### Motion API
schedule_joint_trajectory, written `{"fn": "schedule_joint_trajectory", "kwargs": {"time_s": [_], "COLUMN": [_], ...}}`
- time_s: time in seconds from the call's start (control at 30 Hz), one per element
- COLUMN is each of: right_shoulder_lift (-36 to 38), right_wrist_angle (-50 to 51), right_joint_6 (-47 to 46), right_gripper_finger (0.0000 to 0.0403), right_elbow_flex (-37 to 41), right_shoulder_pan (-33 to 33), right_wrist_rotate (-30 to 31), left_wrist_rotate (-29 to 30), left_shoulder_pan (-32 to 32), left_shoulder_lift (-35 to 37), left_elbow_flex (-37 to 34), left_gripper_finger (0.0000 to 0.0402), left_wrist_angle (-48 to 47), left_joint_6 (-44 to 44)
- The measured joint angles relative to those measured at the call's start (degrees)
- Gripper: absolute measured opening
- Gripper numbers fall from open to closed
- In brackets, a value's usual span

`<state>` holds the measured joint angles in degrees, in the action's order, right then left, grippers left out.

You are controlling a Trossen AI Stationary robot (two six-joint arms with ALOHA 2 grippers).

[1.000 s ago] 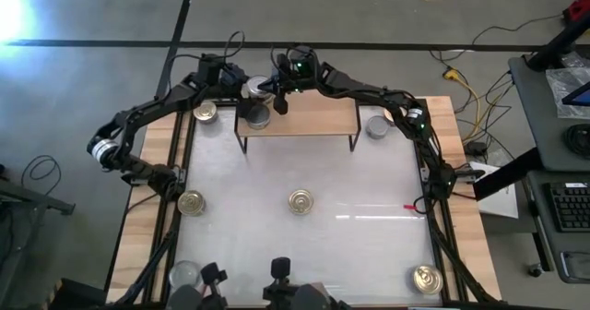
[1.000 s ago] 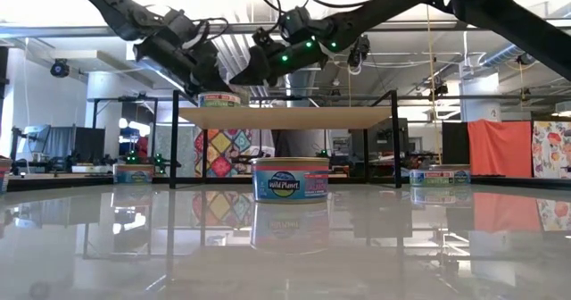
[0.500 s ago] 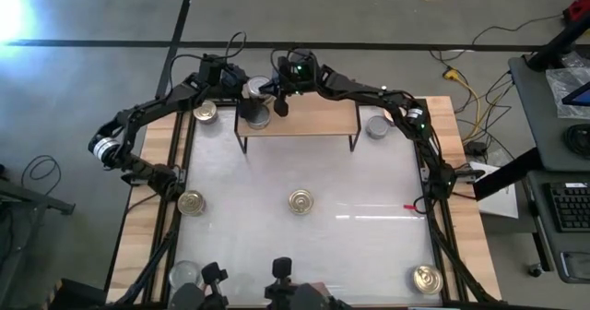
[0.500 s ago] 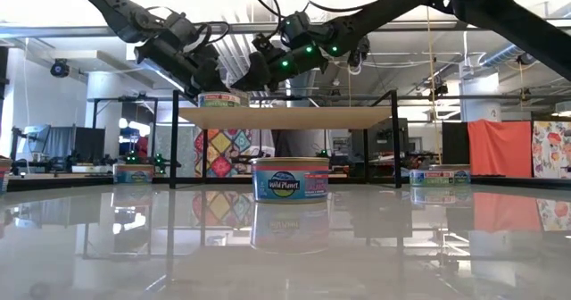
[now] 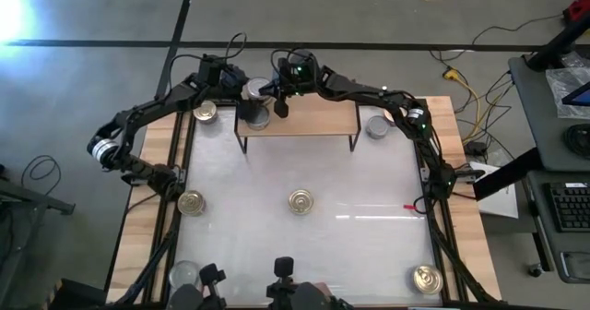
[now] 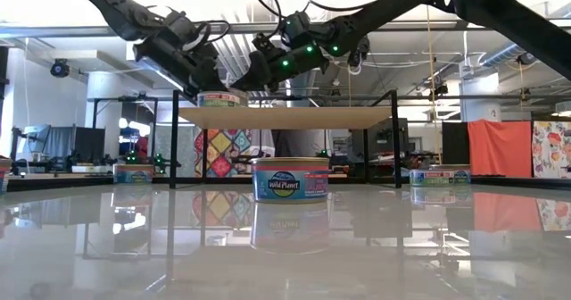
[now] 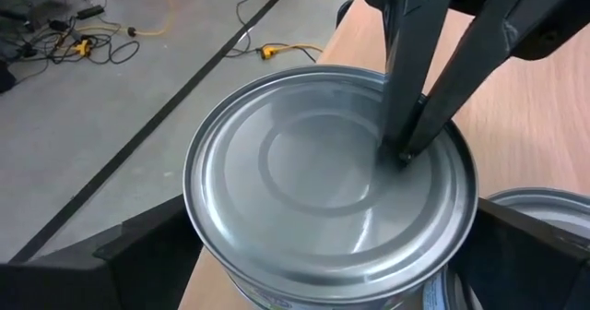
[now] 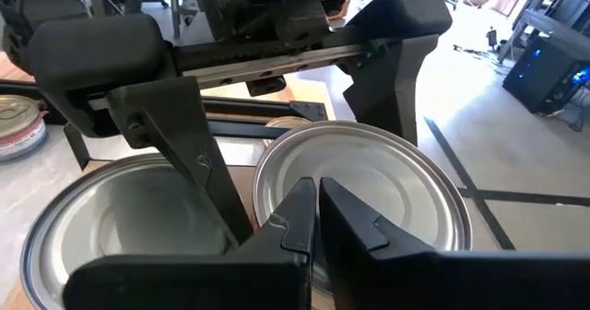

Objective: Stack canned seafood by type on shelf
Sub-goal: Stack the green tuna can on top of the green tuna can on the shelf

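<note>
Right gripper (image 7: 403, 153) tips on silver tin (image 7: 323, 185)

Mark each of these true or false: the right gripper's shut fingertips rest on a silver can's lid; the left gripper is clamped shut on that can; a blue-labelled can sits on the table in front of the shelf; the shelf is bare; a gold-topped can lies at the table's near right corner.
1. The right gripper, shut, rests its tips on the silver can's lid. True.
2. The left gripper is clamped shut on that can. False: its fingers stand open either side of it.
3. A blue-labelled can sits on the table before the shelf. True.
4. The shelf is bare. False: silver cans sit at its left end.
5. A gold-topped can lies at the near right corner. True.
</note>
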<state>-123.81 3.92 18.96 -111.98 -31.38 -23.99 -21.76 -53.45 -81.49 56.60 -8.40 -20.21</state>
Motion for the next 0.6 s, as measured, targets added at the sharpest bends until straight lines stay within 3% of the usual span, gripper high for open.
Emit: {"fn": "schedule_joint_trajectory", "kwargs": {"time_s": [0.6], "right_shoulder_lift": [0.0], "right_wrist_angle": [0.2], "right_joint_6": [0.1], "right_gripper_finger": [0.0013], "right_elbow_flex": [0.0], "right_shoulder_pan": [0.0], "right_wrist_rotate": [2.4], "left_wrist_rotate": [2.3], "left_shoulder_pan": [-0.1], "left_shoulder_lift": [3.1], "left_elbow_flex": [0.0], "left_gripper_finger": [0.0400], "left_wrist_angle": [-2.9], "left_joint_6": [-1.6]}}
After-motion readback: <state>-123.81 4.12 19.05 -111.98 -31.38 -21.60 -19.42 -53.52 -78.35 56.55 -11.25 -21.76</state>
